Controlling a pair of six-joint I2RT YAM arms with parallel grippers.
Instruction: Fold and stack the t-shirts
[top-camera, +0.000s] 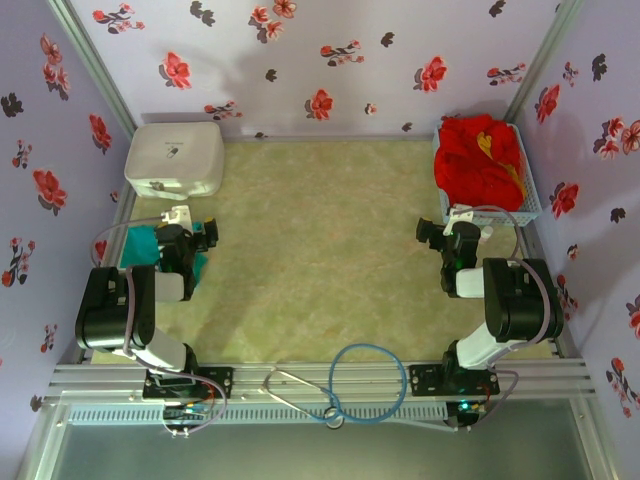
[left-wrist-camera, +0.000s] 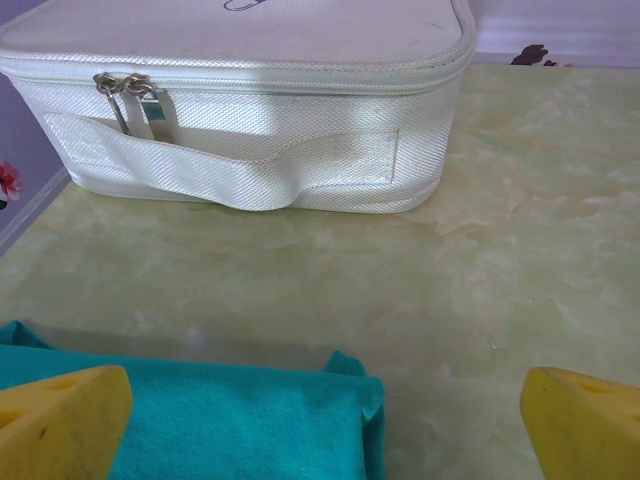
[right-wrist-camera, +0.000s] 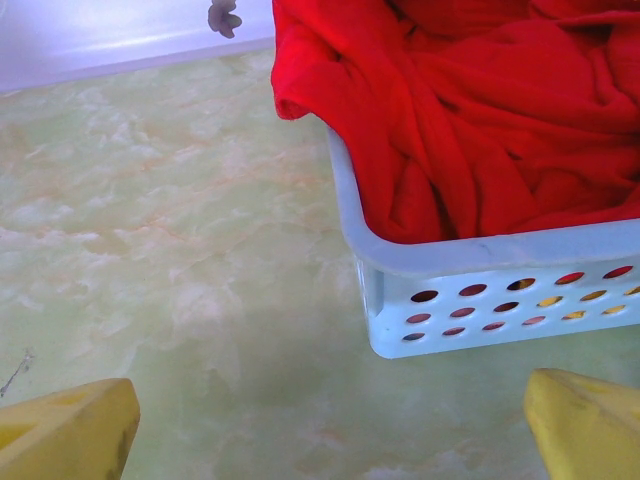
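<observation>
You had the left gripper (left-wrist-camera: 325, 425) wide over the teal tee (left-wrist-camera: 220, 420), lower left, and the right gripper (right-wrist-camera: 330, 430) wide facing the basket (right-wrist-camera: 480, 262) of red tees (right-wrist-camera: 480, 120), likely to grab.

Both arms look alike: the left arm (top-camera: 125, 320) and right arm (top-camera: 510, 305) have chunky black joint housings and white links. Thin grey cables (top-camera: 120, 235) run off the wrists, with yellow wedge-shaped fingers (left-wrist-camera: 60, 420) on the left hand (left-wrist-camera: 325, 430) and right hand (right-wrist-camera: 330, 430).

The red t-shirts (top-camera: 478, 160) contrast the teal t-shirt (left-wrist-camera: 200, 420) and pale-blue basket (right-wrist-camera: 470, 265).
</observation>
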